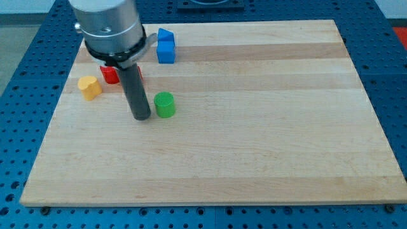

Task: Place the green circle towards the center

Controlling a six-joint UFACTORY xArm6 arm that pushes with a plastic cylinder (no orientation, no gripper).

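Observation:
The green circle block (165, 104) stands on the wooden board (254, 146), left of the board's middle. My tip (140, 117) rests on the board just to the view's left of the green circle, a small gap apart from it. The dark rod rises from the tip up to the arm's grey end at the view's top left.
A red block (110, 74) sits partly hidden behind the rod. An orange block (89, 87) lies near the board's left edge. A blue block (165, 46) stands near the top edge. Blue perforated table surrounds the board.

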